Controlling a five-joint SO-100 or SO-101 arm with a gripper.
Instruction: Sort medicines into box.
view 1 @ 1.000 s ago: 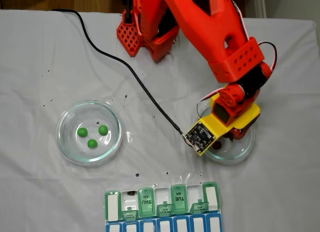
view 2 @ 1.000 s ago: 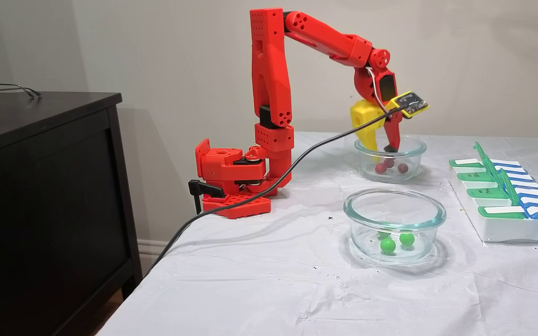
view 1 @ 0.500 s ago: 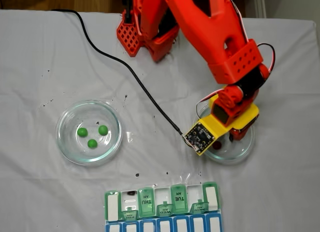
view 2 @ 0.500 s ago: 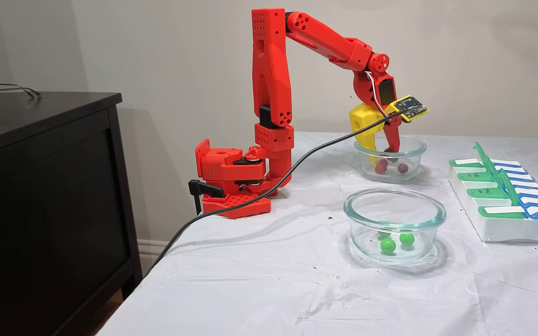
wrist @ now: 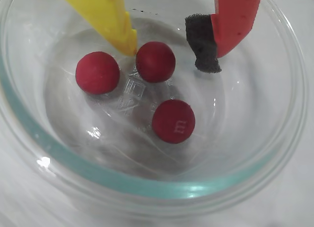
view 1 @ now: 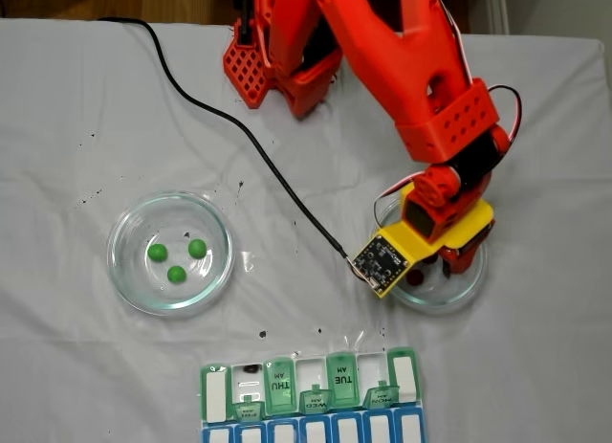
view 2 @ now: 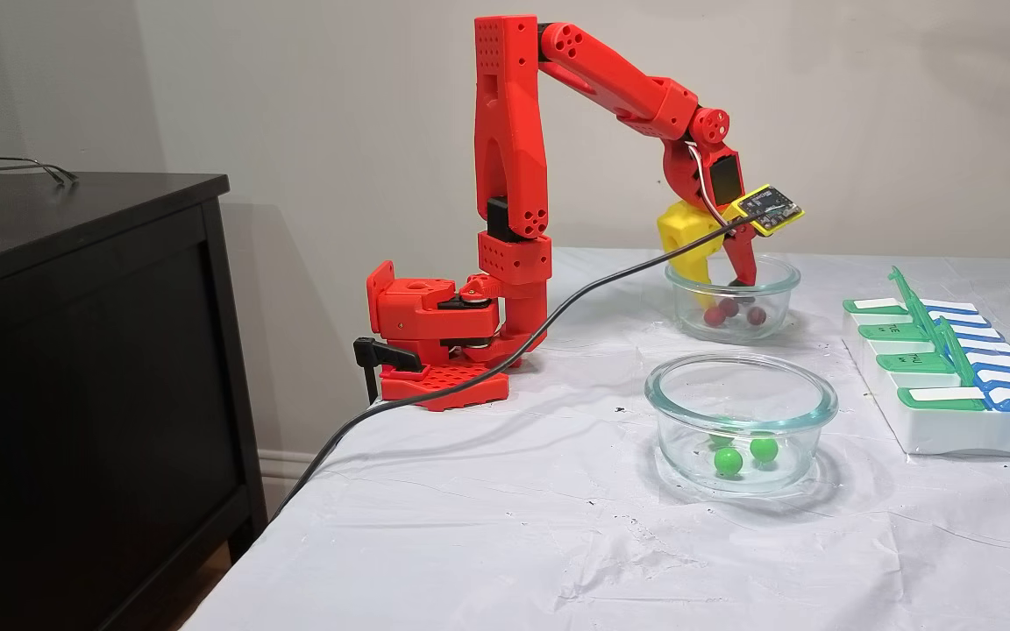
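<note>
Fingers of the gripper reach down into a clear glass bowl, spread apart: in the wrist view the yellow finger comes in at upper left and the red finger at upper right, a black foam pad on its inner face. Three red balls lie on the bowl's bottom. One sits between the fingers with the yellow tip touching its upper left side, while a gap separates it from the foam pad. Another ball lies just left of the yellow tip, and a third, with a faint letter on it, lies lower, apart from both fingers. Nothing is clamped.

In a fixed view from above, this bowl lies at the right under the red arm, and a second glass bowl at the left holds three green balls. The pill organizer rests at the bottom edge on the white-covered table, some green lids flipped up. A black cable runs to a small circuit board on the gripper.
</note>
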